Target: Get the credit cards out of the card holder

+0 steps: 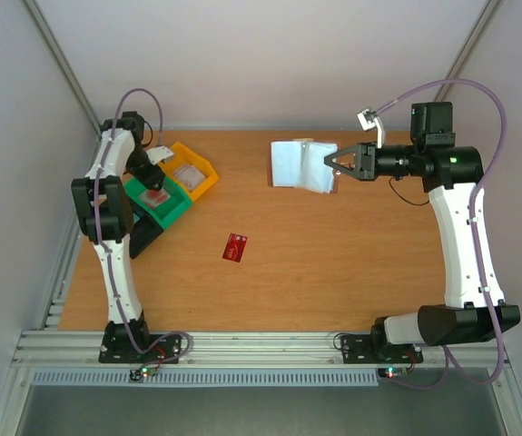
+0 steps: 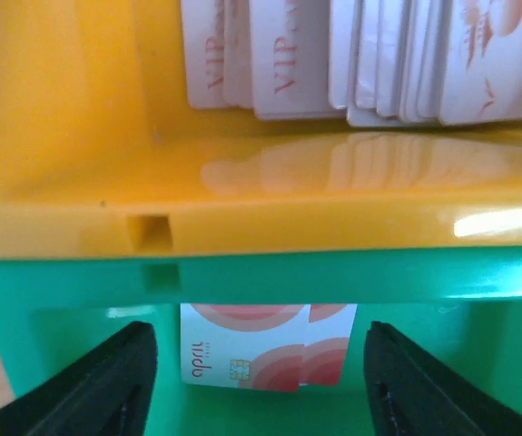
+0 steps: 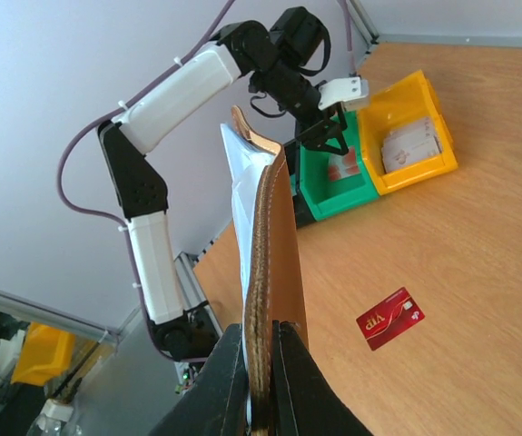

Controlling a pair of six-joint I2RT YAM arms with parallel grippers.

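My right gripper [image 1: 335, 164] [image 3: 262, 341] is shut on the edge of the card holder [image 1: 300, 165] [image 3: 271, 241] and holds it above the table's far middle. The holder is brown outside, and its pale inside faces up. One red credit card [image 1: 235, 246] [image 3: 390, 318] lies flat on the wood near the centre. My left gripper [image 1: 157, 184] [image 2: 261, 391] hovers open over the green bin [image 1: 162, 205] [image 2: 79, 300], nothing between its fingers [image 2: 120, 386]. Beneath it, two overlapping white-and-red cards [image 2: 265, 350] lie on the bin floor.
A yellow bin [image 1: 194, 172] [image 2: 70, 154] [image 3: 415, 136] touches the green bin's far side and holds several pale cards [image 2: 369, 59]. Both bins sit at the table's left rear, next to the left arm. Walls close in the table on three sides.
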